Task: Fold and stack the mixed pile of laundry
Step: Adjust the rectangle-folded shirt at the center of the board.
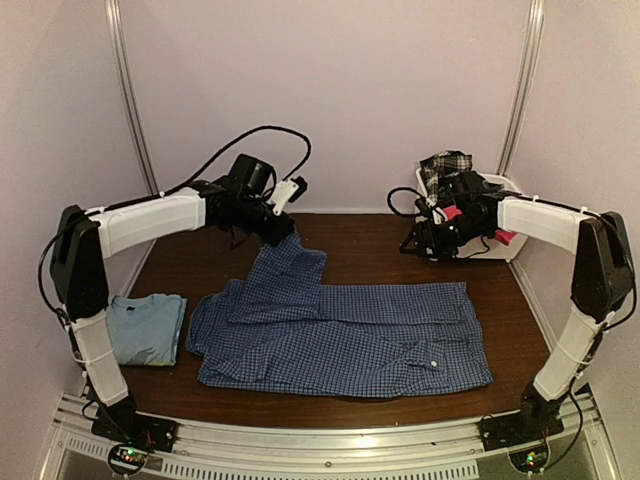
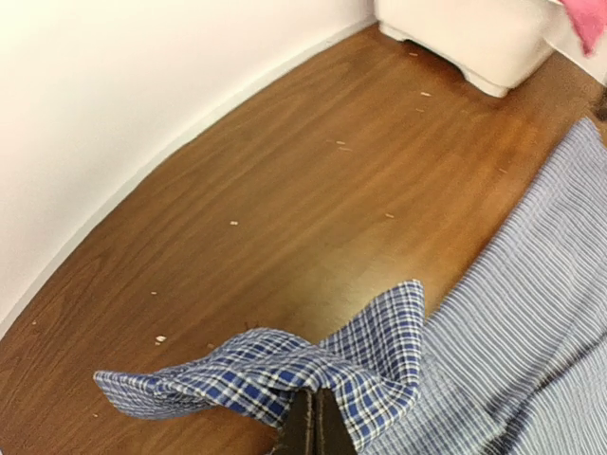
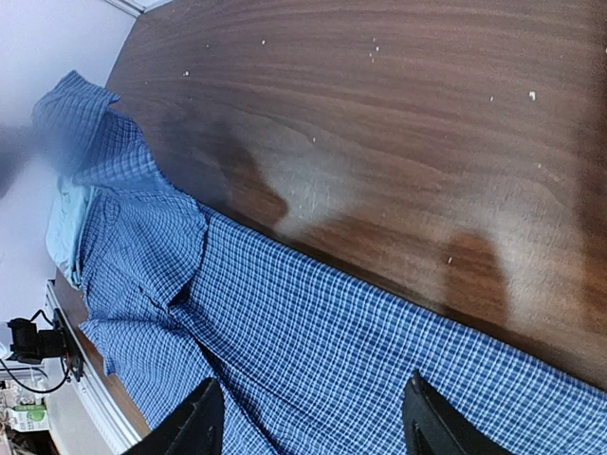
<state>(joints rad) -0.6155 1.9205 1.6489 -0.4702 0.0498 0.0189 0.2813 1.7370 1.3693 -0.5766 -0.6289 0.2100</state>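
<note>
At back left, left pincer (image 2: 311, 427) clamped on blue check shirt (image 1: 340, 340), right pincer (image 3: 313, 403) apart near its edge

The blue small-check button shirt (image 1: 340, 335), one fold between the left jaws, is thin, matt woven cloth, the desk (image 2: 285, 190) beyond those jaws is smooth dark wood grain with a soft sheen, and the basket (image 2: 465, 38) farther off looks like smooth white plastic.
</note>
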